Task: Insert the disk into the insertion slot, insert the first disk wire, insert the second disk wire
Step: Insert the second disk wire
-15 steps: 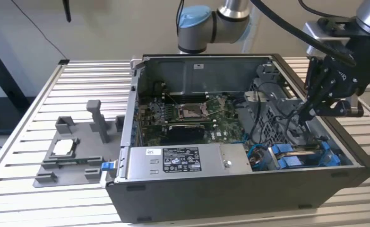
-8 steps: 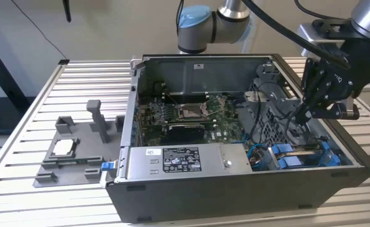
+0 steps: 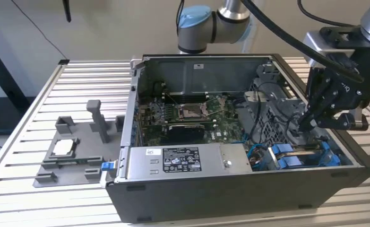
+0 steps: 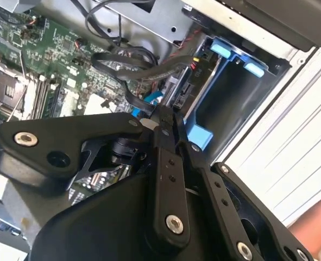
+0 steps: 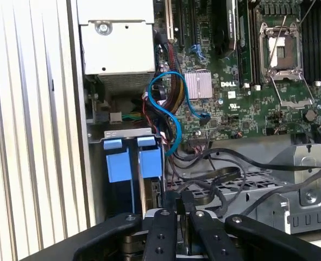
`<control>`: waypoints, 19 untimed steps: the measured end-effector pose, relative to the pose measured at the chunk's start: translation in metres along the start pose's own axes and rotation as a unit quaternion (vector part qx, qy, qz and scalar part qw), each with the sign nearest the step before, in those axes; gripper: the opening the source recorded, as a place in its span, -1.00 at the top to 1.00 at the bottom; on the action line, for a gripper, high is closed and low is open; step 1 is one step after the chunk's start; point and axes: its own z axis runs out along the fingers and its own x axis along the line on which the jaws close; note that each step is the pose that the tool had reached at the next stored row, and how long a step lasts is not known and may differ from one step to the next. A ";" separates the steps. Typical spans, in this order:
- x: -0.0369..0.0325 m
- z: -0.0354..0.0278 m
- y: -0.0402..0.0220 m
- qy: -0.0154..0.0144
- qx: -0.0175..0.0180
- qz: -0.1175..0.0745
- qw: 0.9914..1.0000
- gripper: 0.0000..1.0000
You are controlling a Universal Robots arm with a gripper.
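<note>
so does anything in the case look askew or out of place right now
Nothing stands out. The disk in its blue carrier sits square in the insertion slot at the case's corner on the exterior view's right. The end effector hovers just above it. The loose black cables near the drive cage drape untidily but look undamaged.

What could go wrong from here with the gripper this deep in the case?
The gripper hangs among loose black cables beside the drive bay; a finger might snag one. The blue cable loops close to the blue carrier and may get pinched. The circuit board lies exposed nearby, so a sideways slip risks a scrape.
</note>
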 end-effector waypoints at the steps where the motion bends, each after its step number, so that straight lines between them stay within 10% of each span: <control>1: 0.0013 0.0001 0.0000 0.000 0.000 -0.001 1.000 0.69; 9: 0.0020 0.0008 0.0003 0.000 0.003 -0.003 1.000 0.69; 19: 0.0041 0.0090 0.0083 -0.004 0.038 -0.013 0.999 0.69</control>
